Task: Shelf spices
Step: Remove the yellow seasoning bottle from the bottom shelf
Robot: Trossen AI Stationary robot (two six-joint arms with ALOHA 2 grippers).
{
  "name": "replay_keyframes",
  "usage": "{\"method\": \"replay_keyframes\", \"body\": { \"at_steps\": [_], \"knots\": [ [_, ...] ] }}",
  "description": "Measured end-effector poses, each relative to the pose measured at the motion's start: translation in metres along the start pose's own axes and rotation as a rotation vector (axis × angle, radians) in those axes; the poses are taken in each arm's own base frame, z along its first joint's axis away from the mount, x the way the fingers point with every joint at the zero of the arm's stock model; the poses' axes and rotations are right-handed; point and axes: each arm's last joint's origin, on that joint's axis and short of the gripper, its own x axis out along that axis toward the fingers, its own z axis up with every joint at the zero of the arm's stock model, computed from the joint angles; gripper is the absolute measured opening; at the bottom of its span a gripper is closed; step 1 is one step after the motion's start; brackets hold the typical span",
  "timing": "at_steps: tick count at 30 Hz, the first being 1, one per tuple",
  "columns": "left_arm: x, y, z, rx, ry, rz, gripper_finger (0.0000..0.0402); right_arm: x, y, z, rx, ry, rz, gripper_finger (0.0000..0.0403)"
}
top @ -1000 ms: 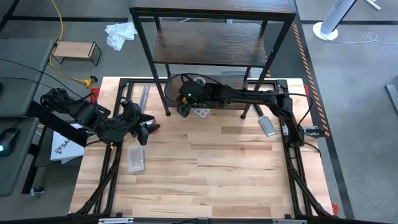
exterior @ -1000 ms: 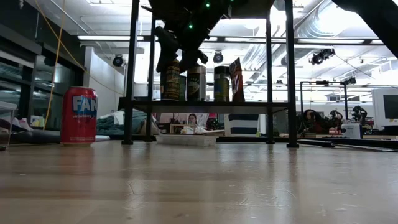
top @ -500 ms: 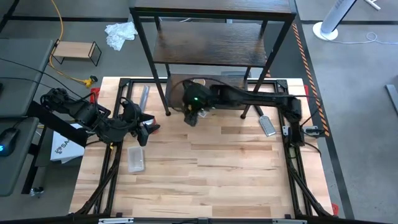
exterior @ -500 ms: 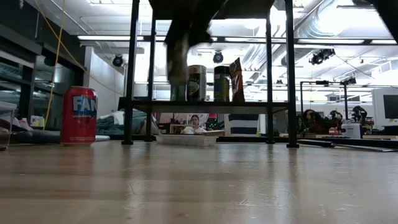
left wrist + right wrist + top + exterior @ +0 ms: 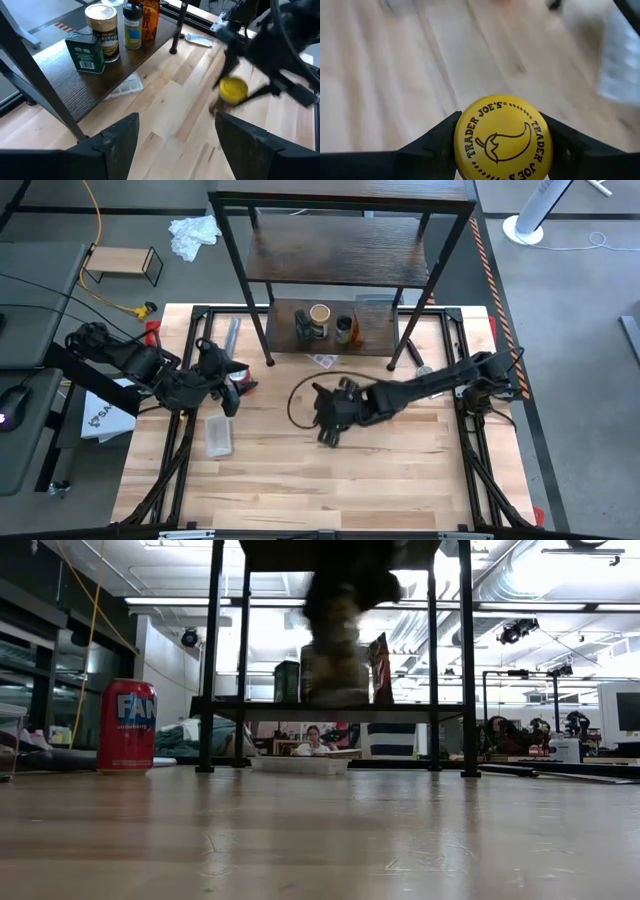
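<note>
I read "TRADER JOE'S" twice around a chili pepper emblem on the yellow jar lid [image 5: 503,137]. The red can [image 5: 127,726] at the table's left edge shows "FAN"; other labels I cannot read.

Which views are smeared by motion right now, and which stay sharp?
Low view: the right gripper is a dark smear. Right wrist view: the yellow-lidded spice jar is crisp, the wooden table streaked. Left wrist view: the right arm is blurred, the dark brown shelf board sharp.
</note>
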Motion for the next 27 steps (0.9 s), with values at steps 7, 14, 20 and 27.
{"method": "replay_keyframes", "body": {
  "at_steps": [7,14,20,27],
  "knots": [
    [0.008,-0.007,-0.003,-0.006,0.016,0.02,0.0257,0.047,-0.012,0.02,0.06,-0.26,0.062,0.0209],
    [0.017,-0.016,-0.007,-0.018,0.055,0.025,0.0257,0.081,-0.014,0.006,-0.097,-0.123,0.12,0.0209],
    [0.022,-0.02,-0.009,-0.035,0.058,0.038,0.0257,0.082,-0.011,0.009,-0.156,-0.168,0.139,0.0209],
    [0.023,-0.019,-0.008,-0.065,0.042,0.057,0.0257,0.081,-0.009,0.005,-0.196,-0.13,0.162,0.0319]
  ]
}}
